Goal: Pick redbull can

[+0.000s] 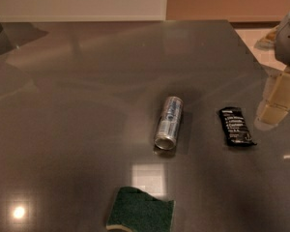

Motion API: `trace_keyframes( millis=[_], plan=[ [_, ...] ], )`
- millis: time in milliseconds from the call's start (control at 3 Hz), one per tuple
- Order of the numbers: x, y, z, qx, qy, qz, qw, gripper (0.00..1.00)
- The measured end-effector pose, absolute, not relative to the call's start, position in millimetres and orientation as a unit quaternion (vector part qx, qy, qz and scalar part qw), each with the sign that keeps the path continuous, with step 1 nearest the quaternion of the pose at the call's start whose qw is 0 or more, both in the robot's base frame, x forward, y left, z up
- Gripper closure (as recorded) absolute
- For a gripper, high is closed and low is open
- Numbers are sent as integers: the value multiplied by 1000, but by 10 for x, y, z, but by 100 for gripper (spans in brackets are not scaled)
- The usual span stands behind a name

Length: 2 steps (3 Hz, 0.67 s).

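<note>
The redbull can (168,123) lies on its side near the middle of the dark grey table (77,105), its round silver rim toward the camera and blue markings on its flank. My gripper (276,100) hangs at the right edge of the view, above the table's right side, well to the right of the can and just right of a black snack wrapper (236,126). Nothing is in the gripper.
A flat black snack wrapper with white text lies right of the can. A green sponge (141,215) sits at the front edge of the view. The table's far edge meets a white wall; its right edge runs by a light floor (261,37).
</note>
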State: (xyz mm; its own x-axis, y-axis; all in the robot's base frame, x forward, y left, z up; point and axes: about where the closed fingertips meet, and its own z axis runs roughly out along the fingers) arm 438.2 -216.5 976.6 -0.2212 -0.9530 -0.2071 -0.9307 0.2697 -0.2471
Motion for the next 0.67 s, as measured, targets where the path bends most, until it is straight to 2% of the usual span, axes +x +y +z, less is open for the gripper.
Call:
trace_keyframes(
  millis=[667],
  plan=[
    [4473, -2015, 9760, -614, 774, -29, 154, 0]
  ],
)
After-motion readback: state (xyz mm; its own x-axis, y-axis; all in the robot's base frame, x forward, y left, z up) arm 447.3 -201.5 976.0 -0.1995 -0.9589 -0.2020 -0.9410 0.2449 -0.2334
